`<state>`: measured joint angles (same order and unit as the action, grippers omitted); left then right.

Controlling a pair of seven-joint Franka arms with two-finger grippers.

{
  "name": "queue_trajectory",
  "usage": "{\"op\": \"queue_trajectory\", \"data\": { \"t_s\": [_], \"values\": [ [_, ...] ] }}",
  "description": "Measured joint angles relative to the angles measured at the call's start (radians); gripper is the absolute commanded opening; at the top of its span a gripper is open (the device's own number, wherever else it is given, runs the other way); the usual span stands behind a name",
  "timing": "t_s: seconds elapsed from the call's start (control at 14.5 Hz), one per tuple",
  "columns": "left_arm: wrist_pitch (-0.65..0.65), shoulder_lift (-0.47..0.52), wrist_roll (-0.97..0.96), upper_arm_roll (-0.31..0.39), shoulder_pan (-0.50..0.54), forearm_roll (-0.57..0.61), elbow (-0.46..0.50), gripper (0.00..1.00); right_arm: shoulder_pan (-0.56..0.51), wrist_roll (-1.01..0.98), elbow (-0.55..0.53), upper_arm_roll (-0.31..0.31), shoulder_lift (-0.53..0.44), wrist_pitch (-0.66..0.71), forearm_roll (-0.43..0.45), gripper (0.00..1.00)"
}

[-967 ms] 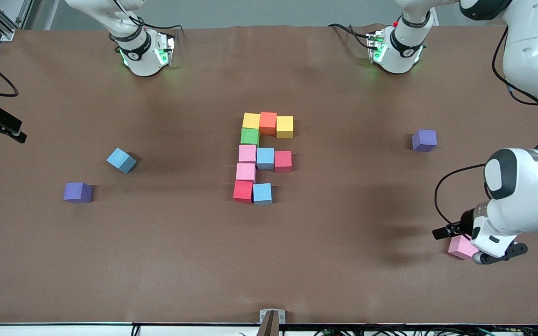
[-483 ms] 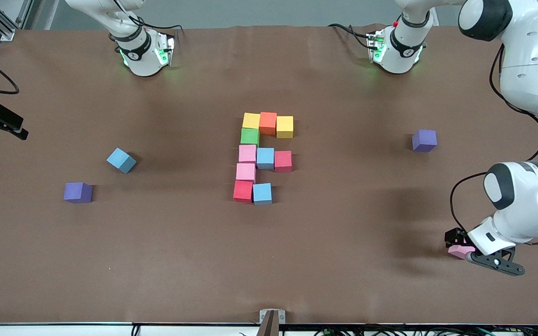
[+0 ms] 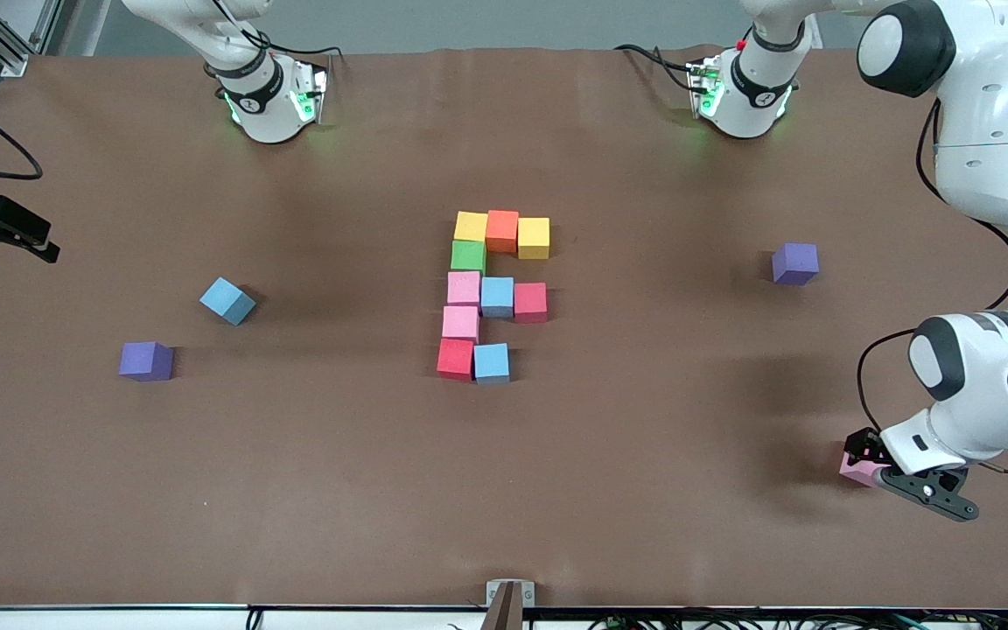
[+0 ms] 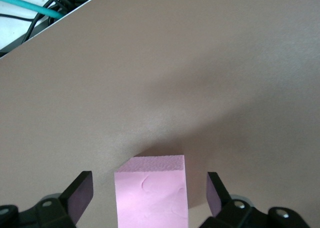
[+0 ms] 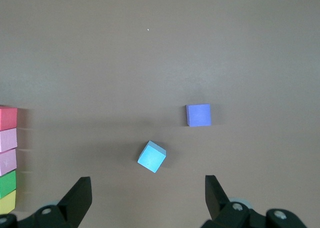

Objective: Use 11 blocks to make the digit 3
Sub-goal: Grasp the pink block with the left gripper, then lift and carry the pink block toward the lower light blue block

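At mid-table we find the partly built digit 3, ten blocks in all. Its top row, farthest from the front camera, reads yellow, orange, yellow. A green block sits just below the first yellow. Next comes a row of pink, light blue and red, then a single pink, then red and light blue nearest the camera. The blocks touch or nearly touch, with slight misalignment.

A loose pink block lies well apart from the figure, near the camera at the left arm's end of the table. The left gripper is open above it, fingers spread and not yet down around it, so nothing is gripped.

Toward the right arm's end lies a loose light blue block, turned at an angle, with a purple cube nearer the camera beside it. The right gripper hangs open over this area, well above the table. A second purple cube stands alone between the figure and the left arm's end. Nothing lies between the pink block and the figure.
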<state>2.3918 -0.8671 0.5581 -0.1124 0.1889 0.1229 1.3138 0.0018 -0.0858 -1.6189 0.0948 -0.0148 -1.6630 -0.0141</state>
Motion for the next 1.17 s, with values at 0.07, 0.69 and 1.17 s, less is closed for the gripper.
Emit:
{"op": "queue_trajectory", "data": {
  "t_s": [0.07, 0.69, 1.17],
  "values": [
    [0.0, -0.005, 0.004, 0.001, 0.004, 0.0, 0.0, 0.98, 0.0, 0.0, 0.0, 0.0, 0.0, 0.0, 0.0, 1.0],
    [0.001, -0.042, 0.01, 0.001, 0.013, -0.025, -0.005, 0.29, 0.0, 0.0, -0.001, 0.0, 0.0, 0.002, 0.0, 1.0],
    [-0.139, 0.014, -0.338, -0.095, 0.003, -0.111, -0.031, 0.25, 0.0, 0.0, -0.001, -0.001, 0.0, 0.003, 0.0, 1.0]
  ]
}}
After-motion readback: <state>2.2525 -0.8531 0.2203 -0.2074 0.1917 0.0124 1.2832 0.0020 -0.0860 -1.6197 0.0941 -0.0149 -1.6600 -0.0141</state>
